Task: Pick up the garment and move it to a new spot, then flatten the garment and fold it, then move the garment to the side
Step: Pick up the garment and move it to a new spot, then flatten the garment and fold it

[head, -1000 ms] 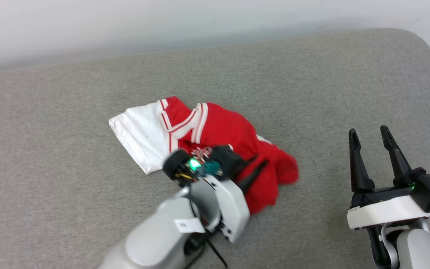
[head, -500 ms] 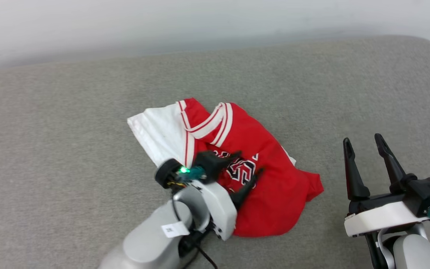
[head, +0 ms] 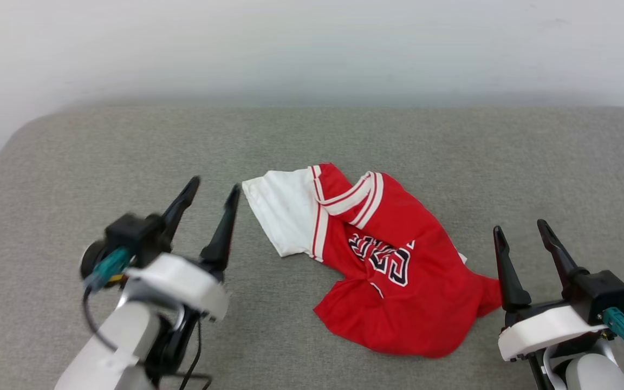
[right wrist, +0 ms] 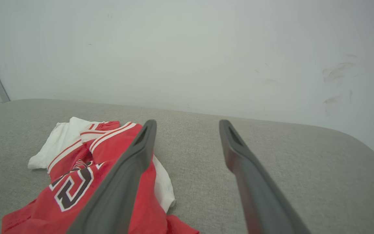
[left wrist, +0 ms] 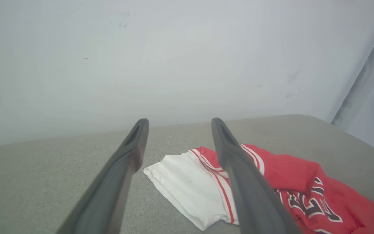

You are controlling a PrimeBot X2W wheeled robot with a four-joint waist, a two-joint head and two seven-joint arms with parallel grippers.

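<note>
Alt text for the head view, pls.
A crumpled red garment with a white sleeve and black lettering lies on a gray padded surface in front of a pale wall. The left gripper and right gripper flank it, both open and empty.

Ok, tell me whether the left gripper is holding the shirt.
No, the left gripper is open and empty, and the shirt lies crumpled to its right.
</note>
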